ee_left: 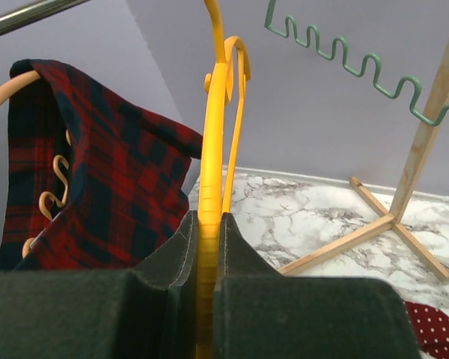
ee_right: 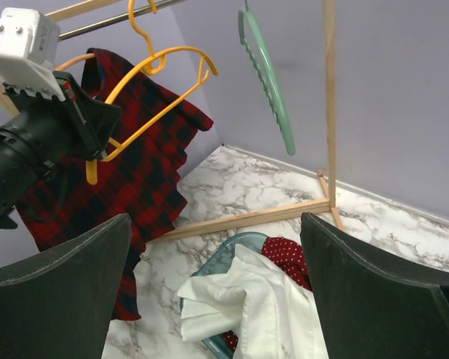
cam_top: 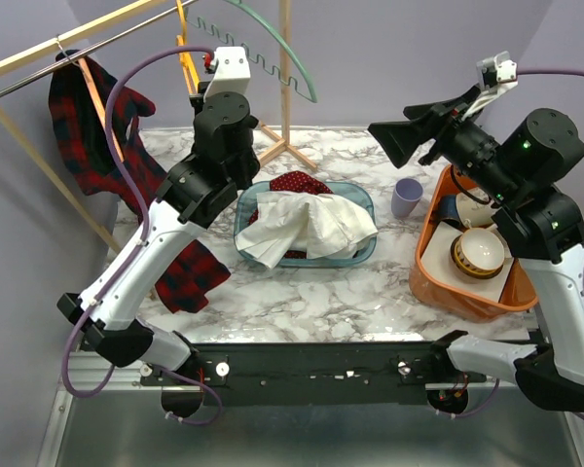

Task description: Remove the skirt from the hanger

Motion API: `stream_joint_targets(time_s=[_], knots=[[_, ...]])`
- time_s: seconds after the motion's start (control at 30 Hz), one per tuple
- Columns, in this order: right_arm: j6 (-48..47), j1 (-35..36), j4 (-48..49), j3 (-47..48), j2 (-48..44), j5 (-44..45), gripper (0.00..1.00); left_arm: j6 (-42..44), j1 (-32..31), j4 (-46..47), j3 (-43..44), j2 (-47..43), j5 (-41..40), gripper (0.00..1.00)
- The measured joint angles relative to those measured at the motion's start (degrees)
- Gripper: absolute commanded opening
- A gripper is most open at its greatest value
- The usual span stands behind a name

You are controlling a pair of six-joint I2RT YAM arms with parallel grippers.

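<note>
— Left end effector (ee_left: 207, 232) is clenched on the yellow hanger (ee_left: 213, 149), its bar pinched between the 2 fingers. Where is the skirt?

— Just to its left. The plaid skirt (ee_left: 112, 187) drapes over a peach hanger (ee_left: 55, 170) below the rail (ee_left: 22, 16). From the wrist view the yellow one looks bare, and I cannot tell whether the cloth touches it.

— And the right end effector (ee_right: 215, 224)?

— Released, jaws spread wide, grasping nothing. It is raised well to the right of the left one, above the worktop (cam_top: 370, 292).

— How would you do this step well?

— My judgement: hold the yellow hanger steady so it cannot swing into the cloth. Bring the right end effector across and pinch the skirt low, below the left one. Then draw it down and sideways off 1 hanger arm. A straight tug could catch on the peach hanger's notches or drag its hook along the rail.
</note>
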Motion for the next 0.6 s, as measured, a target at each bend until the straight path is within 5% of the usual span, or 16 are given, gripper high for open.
stream_joint_targets(time_s=[0.6], knots=[[-0.04,0.0,0.33,-2.71,-2.86,0.07,1.0,0.68,-0.04,1.18,6.47,1.51,0.37,0.0]])
